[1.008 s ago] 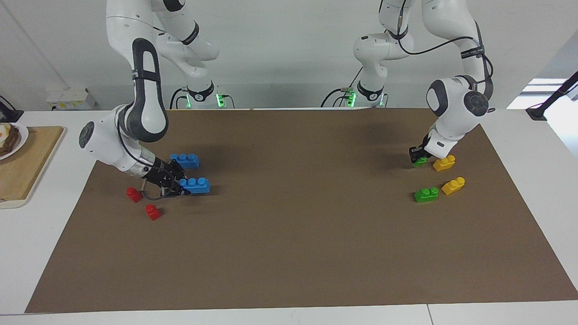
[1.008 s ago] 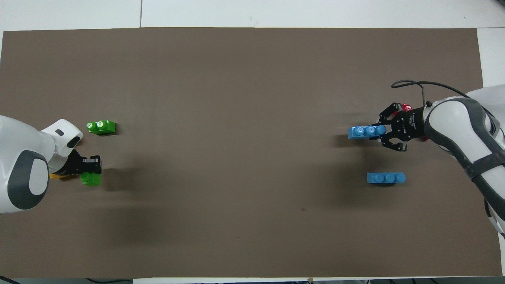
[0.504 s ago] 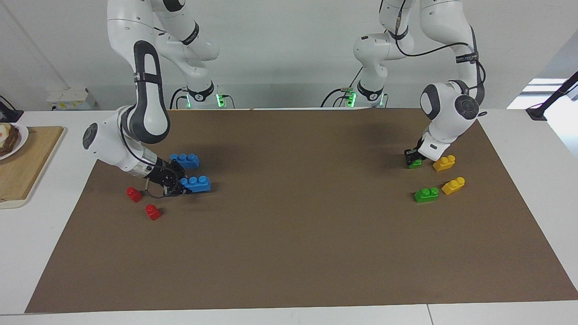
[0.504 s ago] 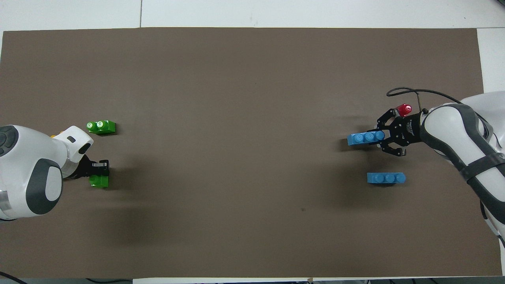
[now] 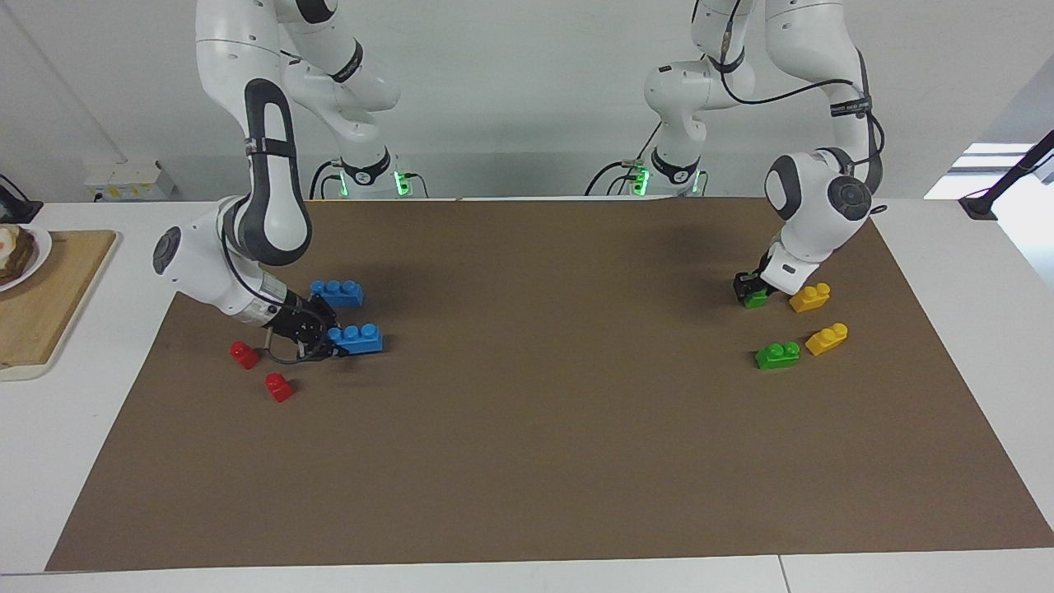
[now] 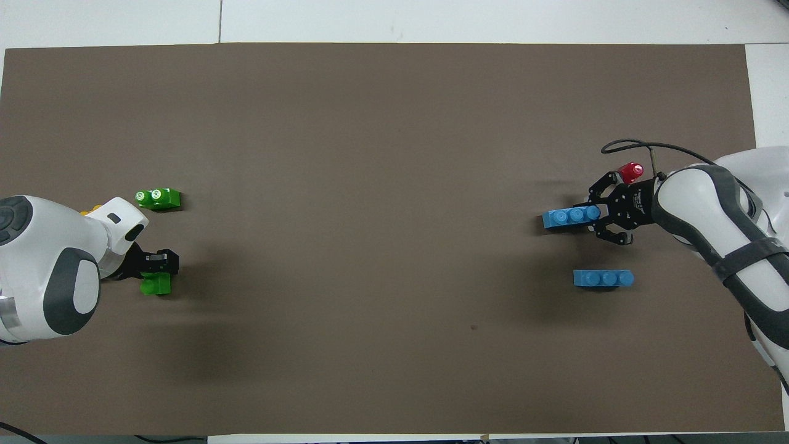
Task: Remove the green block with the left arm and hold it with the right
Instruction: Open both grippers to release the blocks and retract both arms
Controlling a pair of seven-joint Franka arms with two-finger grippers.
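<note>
- Left gripper (image 5: 751, 288) (image 6: 157, 266) down at the brown mat (image 5: 576, 461) (image 6: 382, 154) toward the left arm's end of the table, opening to release the green block (image 5: 755, 298) (image 6: 156, 284).
- That block sits low at the mat, just beside a yellow brick (image 5: 809, 297); cannot tell whether it is lifted clear or touching the surface.
- Second green block (image 5: 777, 355) (image 6: 158, 198) lies loose on the mat, farther from the robots than the first one, with another yellow brick (image 5: 827, 338) just beside it.
- Right gripper (image 5: 317, 336) (image 6: 601, 213) low over the mat toward the right arm's end, fingers closed on one end of a blue three-stud brick (image 5: 356, 338) (image 6: 570, 217).
- Second blue brick (image 5: 337, 292) (image 6: 603, 279) rests nearer to the robots than the gripped one, apart from it.
- Two red bricks near the right gripper: one (image 5: 244, 354) (image 6: 630, 171) close to the wrist, the other (image 5: 279, 386) farther from the robots.
- Wooden board (image 5: 41, 305) on the white table off the mat, at the right arm's end.
</note>
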